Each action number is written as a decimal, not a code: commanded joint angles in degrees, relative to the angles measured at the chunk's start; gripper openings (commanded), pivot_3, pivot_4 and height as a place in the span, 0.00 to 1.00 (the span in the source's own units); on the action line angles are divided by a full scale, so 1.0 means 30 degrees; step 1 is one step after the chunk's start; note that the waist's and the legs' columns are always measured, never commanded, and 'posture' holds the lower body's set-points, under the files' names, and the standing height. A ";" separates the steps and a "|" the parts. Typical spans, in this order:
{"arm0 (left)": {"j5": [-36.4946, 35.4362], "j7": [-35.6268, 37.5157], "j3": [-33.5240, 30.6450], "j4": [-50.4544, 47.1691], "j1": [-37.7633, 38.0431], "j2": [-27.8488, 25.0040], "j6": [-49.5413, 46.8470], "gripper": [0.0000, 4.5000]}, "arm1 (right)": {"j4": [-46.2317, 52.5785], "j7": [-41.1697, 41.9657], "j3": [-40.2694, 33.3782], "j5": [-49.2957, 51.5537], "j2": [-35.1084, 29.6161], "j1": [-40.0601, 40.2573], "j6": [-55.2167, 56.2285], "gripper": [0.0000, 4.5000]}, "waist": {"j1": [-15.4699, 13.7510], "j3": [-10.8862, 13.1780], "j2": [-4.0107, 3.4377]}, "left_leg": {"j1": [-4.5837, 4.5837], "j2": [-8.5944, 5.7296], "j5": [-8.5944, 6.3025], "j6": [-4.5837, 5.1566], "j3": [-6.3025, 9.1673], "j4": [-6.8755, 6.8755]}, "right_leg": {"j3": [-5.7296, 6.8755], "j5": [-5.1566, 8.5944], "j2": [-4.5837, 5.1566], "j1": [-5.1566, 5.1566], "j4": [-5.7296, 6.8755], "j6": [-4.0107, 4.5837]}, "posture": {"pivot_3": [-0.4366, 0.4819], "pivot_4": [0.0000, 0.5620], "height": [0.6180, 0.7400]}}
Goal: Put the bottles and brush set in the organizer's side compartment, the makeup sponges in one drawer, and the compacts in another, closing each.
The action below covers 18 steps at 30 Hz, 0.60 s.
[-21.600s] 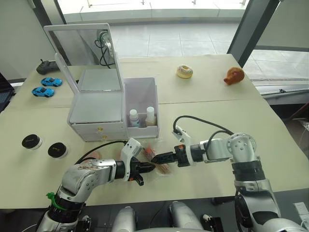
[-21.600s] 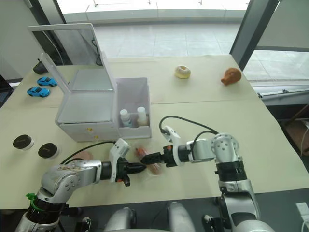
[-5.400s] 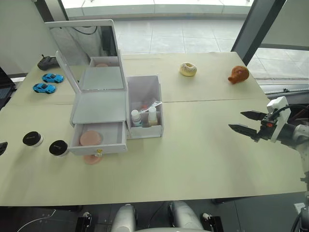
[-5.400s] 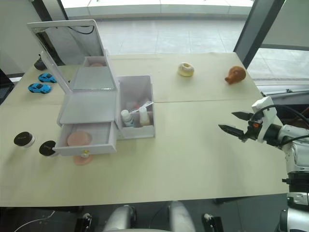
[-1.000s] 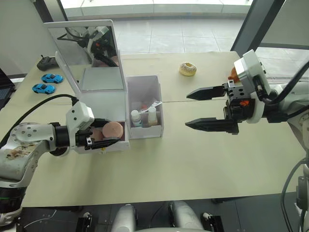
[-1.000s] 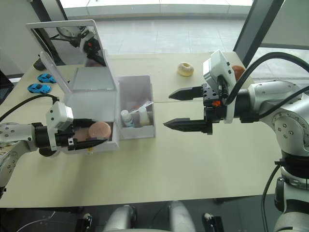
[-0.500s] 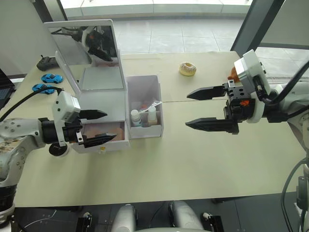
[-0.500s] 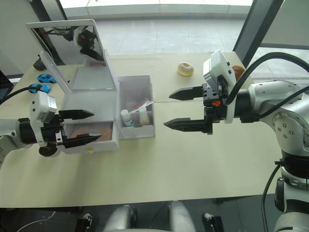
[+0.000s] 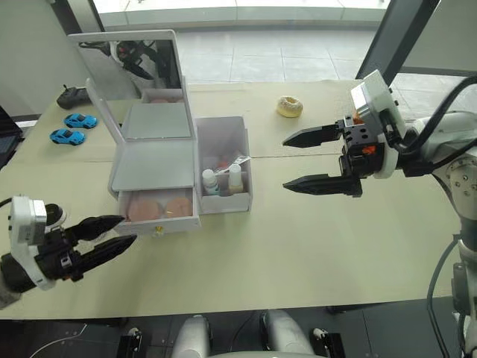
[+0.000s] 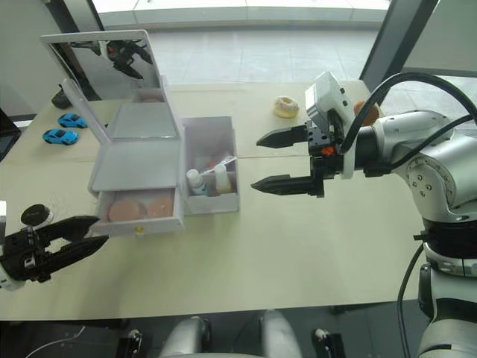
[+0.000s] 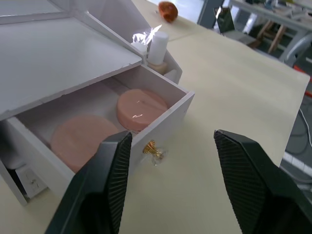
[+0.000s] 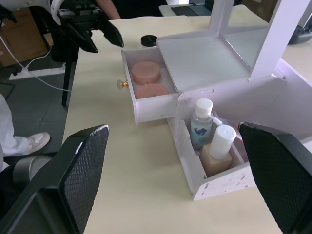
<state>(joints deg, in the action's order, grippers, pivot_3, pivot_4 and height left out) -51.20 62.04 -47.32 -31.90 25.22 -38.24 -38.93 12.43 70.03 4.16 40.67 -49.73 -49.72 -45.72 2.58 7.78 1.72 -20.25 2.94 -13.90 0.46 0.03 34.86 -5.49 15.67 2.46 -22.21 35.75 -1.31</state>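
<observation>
The white organizer stands with its mirror lid up. Its side compartment holds two bottles and the clear brush set. The top drawer is pulled out, with two pink makeup sponges side by side in it. Two black compacts lie on the table left of the organizer. My left gripper is open and empty, low over the table in front and to the left of the drawer's gold knob. My right gripper hangs open and empty, right of the side compartment.
A donut lies at the back of the table, and a brown toy shows partly behind my right arm. Two blue toy cars and a black remote sit at the back left.
My left gripper let the second sponge go into the drawer, opened, and pulled back toward the near left edge. The right gripper shifted only slightly.
</observation>
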 commanded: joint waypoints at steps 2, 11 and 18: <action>0.1194 -0.1701 0.0126 -0.1446 0.1839 0.2320 0.2140 0.30 | -0.0934 0.1271 0.0468 -0.0910 0.0540 -0.1272 0.1546 1.00 | -0.0096 -0.0002 0.0012 | -0.0008 -0.0002 0.0000 -0.0001 0.0012 0.0003 | 0.0020 0.0001 -0.0003 -0.0012 -0.0007 0.0002 | 0.48 0.27 1.00; 0.6292 -0.5076 0.5541 -0.0775 0.1467 0.6631 0.7375 0.00 | -0.1634 0.2103 0.0946 -0.1961 0.0611 -0.1722 0.1680 1.00 | -0.0053 -0.0029 0.0054 | -0.0024 -0.0031 0.0000 -0.0001 -0.0007 0.0022 | -0.0006 -0.0020 0.0004 0.0035 -0.0041 0.0023 | 0.48 0.27 1.00; 0.7280 -0.6572 0.7044 0.1343 -0.1215 0.6326 0.8472 0.00 | -0.1045 0.1896 0.0393 -0.1697 0.0127 -0.1493 0.1016 1.00 | -0.0037 -0.0025 0.0034 | -0.0019 -0.0026 0.0000 0.0001 0.0003 0.0021 | -0.0001 -0.0081 -0.0027 0.0028 -0.0019 -0.0090 | 0.48 0.27 1.00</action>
<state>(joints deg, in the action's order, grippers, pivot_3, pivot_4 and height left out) -29.30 43.34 -26.39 -27.88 22.90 -18.70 -14.95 7.67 75.94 7.95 35.01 -48.63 -53.41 -41.97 2.47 7.71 1.82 -20.31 2.85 -13.90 0.46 0.04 34.94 -5.49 15.41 2.38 -22.12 35.69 -1.61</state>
